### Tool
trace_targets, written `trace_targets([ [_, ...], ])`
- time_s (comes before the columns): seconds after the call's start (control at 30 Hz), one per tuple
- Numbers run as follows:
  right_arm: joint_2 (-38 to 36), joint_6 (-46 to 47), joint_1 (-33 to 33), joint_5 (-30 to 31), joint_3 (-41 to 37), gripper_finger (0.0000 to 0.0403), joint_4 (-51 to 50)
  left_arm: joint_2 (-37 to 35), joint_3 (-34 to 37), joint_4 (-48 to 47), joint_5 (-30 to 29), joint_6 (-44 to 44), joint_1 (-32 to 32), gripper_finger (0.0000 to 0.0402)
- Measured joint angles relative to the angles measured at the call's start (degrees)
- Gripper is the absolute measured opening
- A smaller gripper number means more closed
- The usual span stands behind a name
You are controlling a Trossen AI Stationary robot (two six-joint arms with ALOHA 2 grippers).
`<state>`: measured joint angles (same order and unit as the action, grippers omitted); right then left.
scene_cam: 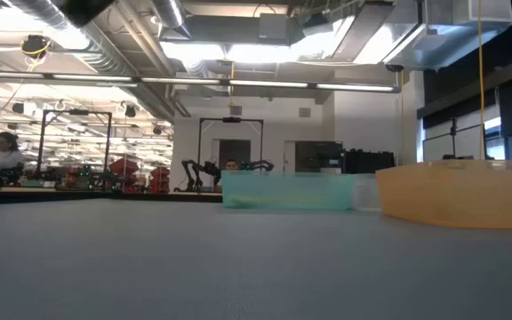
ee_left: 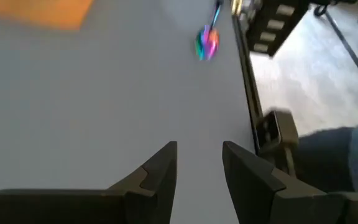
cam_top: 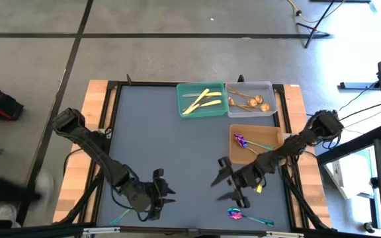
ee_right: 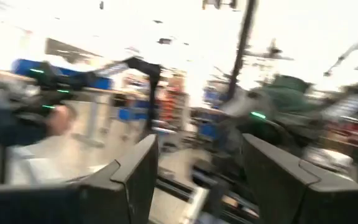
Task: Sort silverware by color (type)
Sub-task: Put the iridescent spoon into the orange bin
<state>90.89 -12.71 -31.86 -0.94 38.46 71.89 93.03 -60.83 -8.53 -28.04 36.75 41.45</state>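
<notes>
Nearest my end of the table, an iridescent spoon (cam_top: 243,216) lies loose by the front edge, right of centre. There's a teal sliver (cam_top: 119,217) by the left front corner too, but I can't tell what it is.

My left gripper (cam_top: 166,196) hovers well above that front strip, fingers apart and empty. Its wrist view looks across bare grey mat to that same spoon (ee_left: 207,41).

The right gripper (cam_top: 224,185) sits mid-table, jaws wide open, nothing in them. Its wrist view only gets blurry room, so no help there.

Lots of open mat (cam_top: 157,145) between the arms and trays.

Farther back: orange tray (cam_top: 274,138) with two iridescent spoons (cam_top: 241,141), then green tray (cam_top: 181,100) with gold knives (cam_top: 200,102) and grey tray (cam_top: 270,88) with copper spoons (cam_top: 250,102). Low view shows only the tray walls.
</notes>
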Motion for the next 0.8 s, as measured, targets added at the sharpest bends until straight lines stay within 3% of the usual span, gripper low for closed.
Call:
trace_targets([
  [0.1,4.48,0.12,-1.53,-2.35,4.67,0.0221,-3.10,0.00,-0.16,-5.85,3.02,10.30,1.33,0.0124],
  [0.2,8.94,0.29,-4.18,-2.38,8.51,0.0221,-12.84,0.00,-0.16,-12.67,7.31,22.17,2.78,0.0124],
  [0.4,11.57,-1.33,-9.71,8.10,16.07,0.0221,-24.53,0.00,-0.16,-22.49,10.86,40.18,6.92,0.0124],
  [0.6,11.66,-2.52,-12.99,13.58,22.12,0.0221,-38.18,0.33,-0.16,-26.07,11.58,52.23,10.35,0.0124],
  [0.8,11.61,-2.58,-13.51,15.64,22.84,0.0221,-40.66,3.17,-0.16,-26.78,17.69,60.37,12.31,0.0124],
])
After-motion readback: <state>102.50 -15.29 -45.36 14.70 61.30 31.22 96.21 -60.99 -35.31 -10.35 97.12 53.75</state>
